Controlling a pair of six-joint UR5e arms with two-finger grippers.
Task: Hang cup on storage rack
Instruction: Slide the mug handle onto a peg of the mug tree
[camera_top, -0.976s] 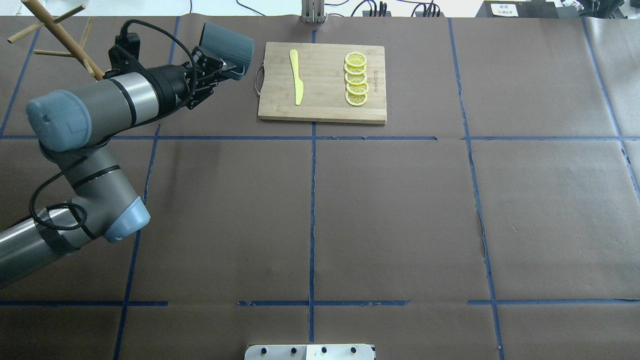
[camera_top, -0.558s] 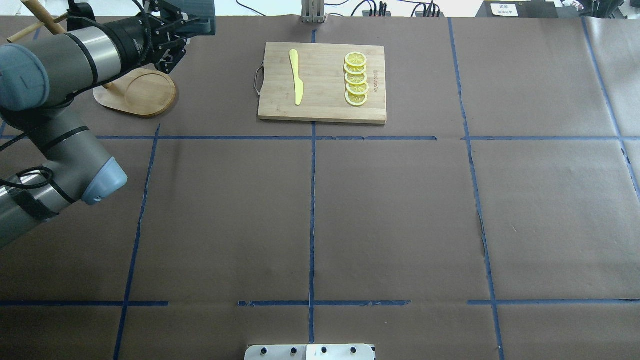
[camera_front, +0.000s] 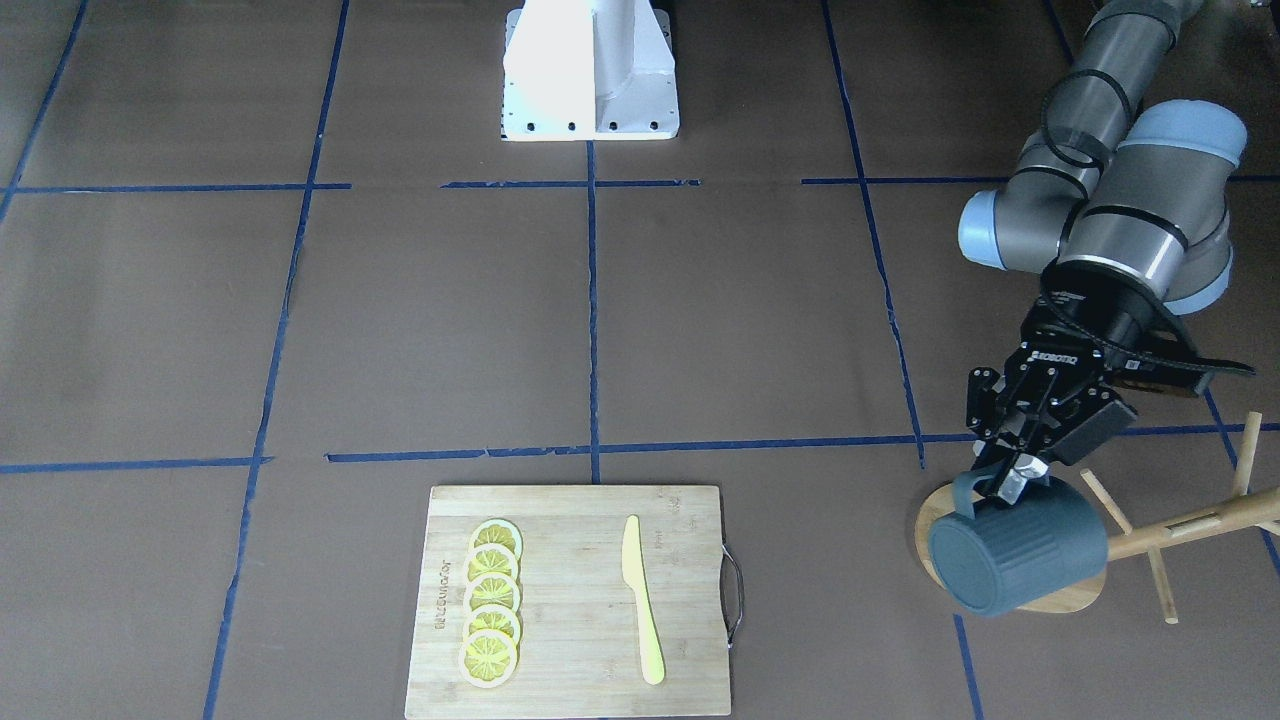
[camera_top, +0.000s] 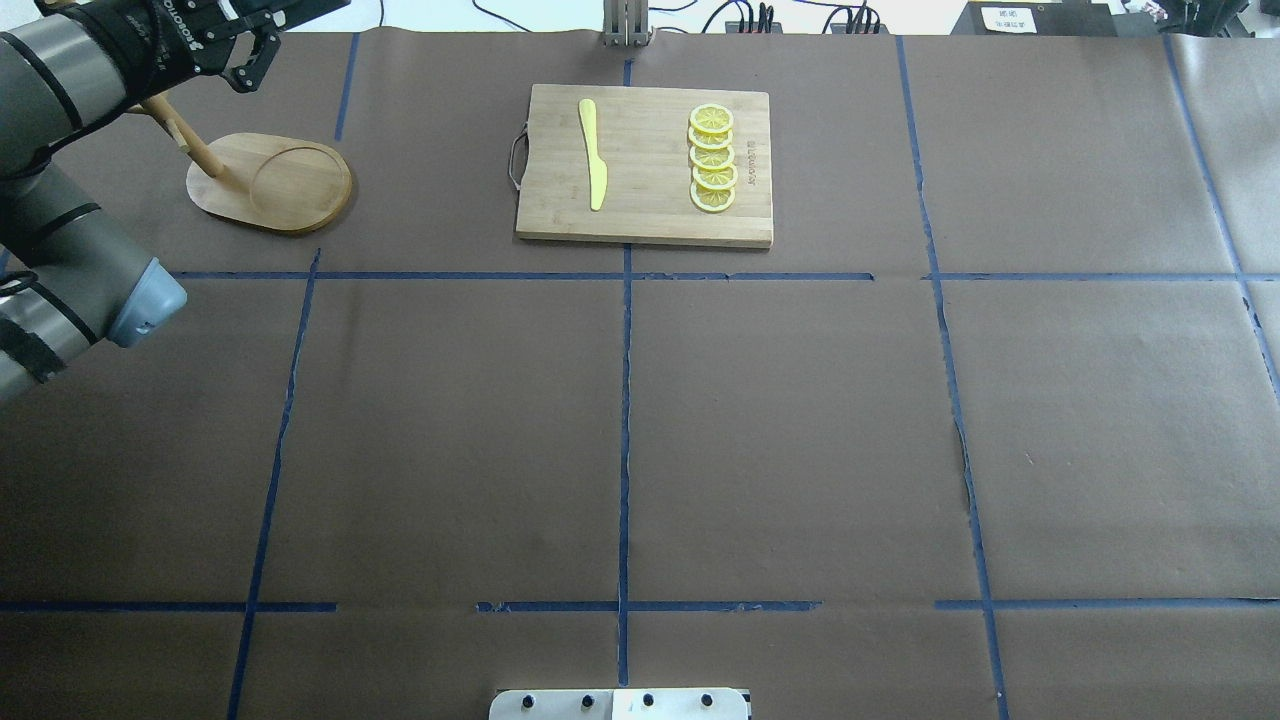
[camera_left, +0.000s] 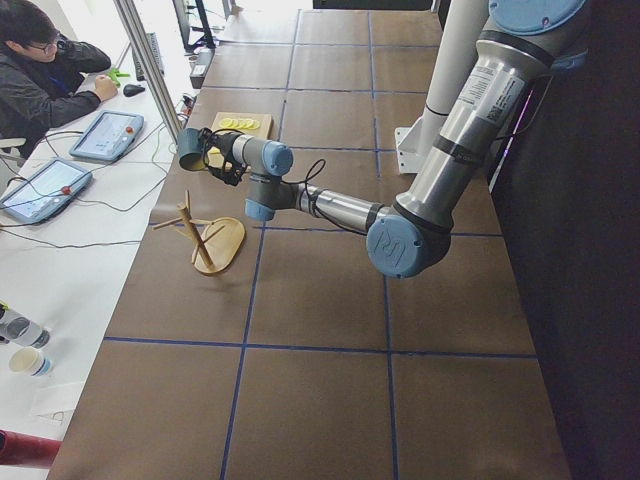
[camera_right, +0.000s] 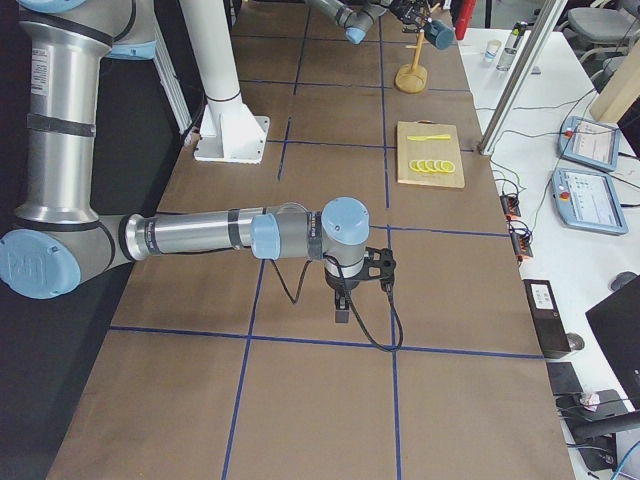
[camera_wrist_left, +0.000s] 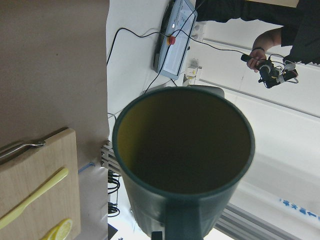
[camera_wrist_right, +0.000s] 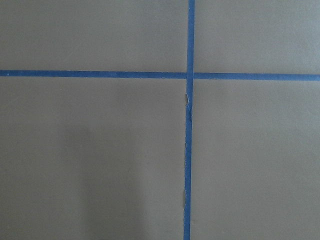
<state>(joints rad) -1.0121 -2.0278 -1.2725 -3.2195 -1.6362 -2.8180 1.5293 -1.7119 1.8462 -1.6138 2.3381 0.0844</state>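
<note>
Our left hand (camera_front: 1008, 483) pinches the cup (camera_front: 1020, 555) and holds it up, tipped sideways, by the rack (camera_front: 1180, 528) at the counter's far left corner. No peg is through the handle yet, so hanging is left. We cannot tell if our right hand (camera_right: 341, 300) is spread.

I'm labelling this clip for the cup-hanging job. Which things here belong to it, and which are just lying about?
Belong to the job:
cup, gripped at its handle by the left gripper
storage rack

Just lying about:
cutting board
yellow knife on it
lemon slices on it
</note>
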